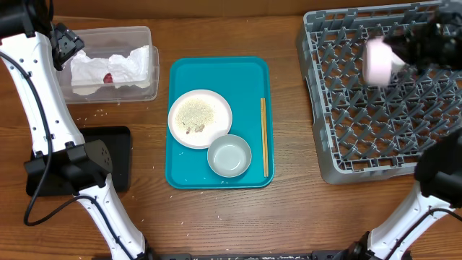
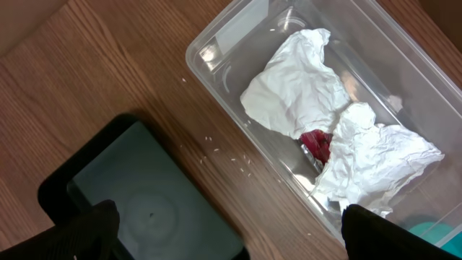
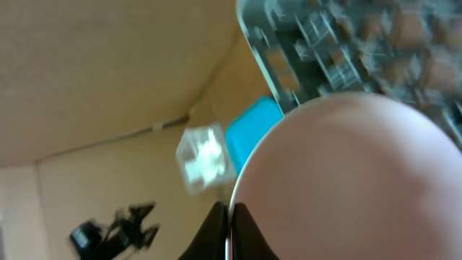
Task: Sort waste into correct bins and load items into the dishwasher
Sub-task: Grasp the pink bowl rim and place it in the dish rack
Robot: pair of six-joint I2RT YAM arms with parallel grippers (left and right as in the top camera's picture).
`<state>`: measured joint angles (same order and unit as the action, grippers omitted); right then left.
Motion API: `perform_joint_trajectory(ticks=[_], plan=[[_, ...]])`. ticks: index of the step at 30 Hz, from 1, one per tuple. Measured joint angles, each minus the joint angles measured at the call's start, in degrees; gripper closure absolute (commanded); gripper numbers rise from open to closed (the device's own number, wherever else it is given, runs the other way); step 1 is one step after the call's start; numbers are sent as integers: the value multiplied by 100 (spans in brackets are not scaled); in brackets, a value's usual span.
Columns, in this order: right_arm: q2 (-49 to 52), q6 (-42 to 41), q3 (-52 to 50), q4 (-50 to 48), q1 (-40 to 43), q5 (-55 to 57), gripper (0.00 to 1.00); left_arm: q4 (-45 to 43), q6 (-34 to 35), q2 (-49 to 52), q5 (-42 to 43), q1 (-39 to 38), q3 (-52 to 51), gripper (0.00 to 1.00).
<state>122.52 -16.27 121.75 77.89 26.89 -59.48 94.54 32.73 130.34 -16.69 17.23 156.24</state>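
Right claw (image 3: 229, 225) pinches the pink bowl (image 1: 378, 61) by its rim above the rack (image 1: 339, 137) — loading step. Next move: lower it between pegs. Left claw (image 2: 227, 217) hangs open over the tub (image 2: 216, 45).

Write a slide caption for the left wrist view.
Open left pincer above a clear plastic rectangular tub holding a crumpled white paper napkin and red sachet wrapper, beside a black rectangular tray.

A robot test bench — wooden table (image 1: 216, 217), robot arms (image 1: 40, 108), tan backdrop (image 3: 108, 72).
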Motion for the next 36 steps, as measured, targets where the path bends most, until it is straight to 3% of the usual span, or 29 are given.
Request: perform_joint_trajectory(ticks=[5,10,18,26,36], plan=[[0,909,-72,719,407,-153,96,0,0,0,0,0,0,0],[0,1228,-468,20,448,-503,96,-2,0,0,0,0,0,0],[4,599,-1471,-1679,424,-1338,96,0,0,0,0,0,0,0],[79,308,-1965,-1873,424,-2000,96,-2,0,0,0,0,0,0],[76,-114,-1987,-2085,518,-1320,92,2,0,0,0,0,0,0]])
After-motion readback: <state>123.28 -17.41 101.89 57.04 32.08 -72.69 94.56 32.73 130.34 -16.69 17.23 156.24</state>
